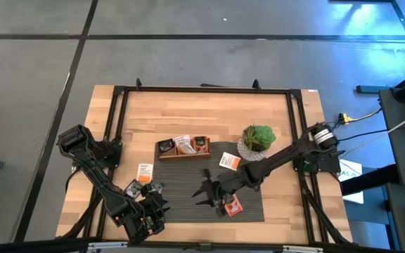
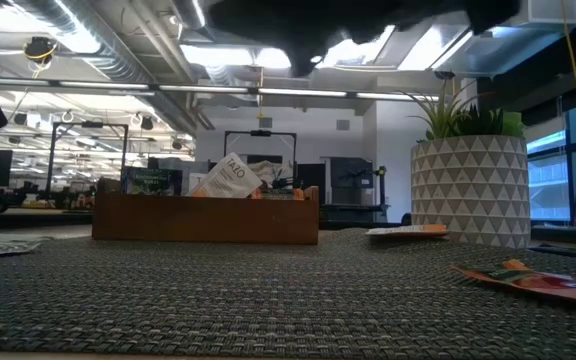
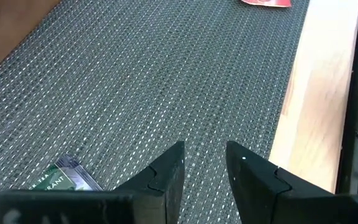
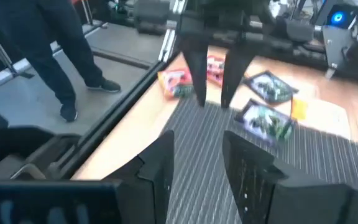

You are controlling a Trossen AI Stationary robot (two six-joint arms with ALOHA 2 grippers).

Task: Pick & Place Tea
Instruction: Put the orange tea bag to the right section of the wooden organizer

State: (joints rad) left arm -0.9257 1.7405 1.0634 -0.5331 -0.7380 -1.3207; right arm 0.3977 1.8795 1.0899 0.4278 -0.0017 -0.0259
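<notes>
Tea sachets lie loose on the table. An orange-red one (image 1: 232, 206) lies on the dark mat (image 1: 188, 179) just in front of my right gripper (image 1: 201, 190), which hovers open over the mat with nothing between its fingers (image 4: 197, 140). A white-orange sachet (image 1: 229, 161) lies near the plant. At the mat's near left corner are a white-orange sachet (image 1: 144, 172), an orange-red one (image 1: 133, 188) and two dark ones (image 1: 153, 187). My left gripper (image 1: 155, 209) stands open and empty there (image 3: 205, 149), beside the dark sachets (image 3: 67, 178). More sachets stand in the wooden tray (image 1: 181, 147).
A small green plant in a patterned white pot (image 1: 257, 140) stands on the mat's far right corner, close to my right arm. A black frame (image 1: 202, 90) runs around the table top. In the right wrist view, a person's legs (image 4: 55, 50) show beyond the table's left edge.
</notes>
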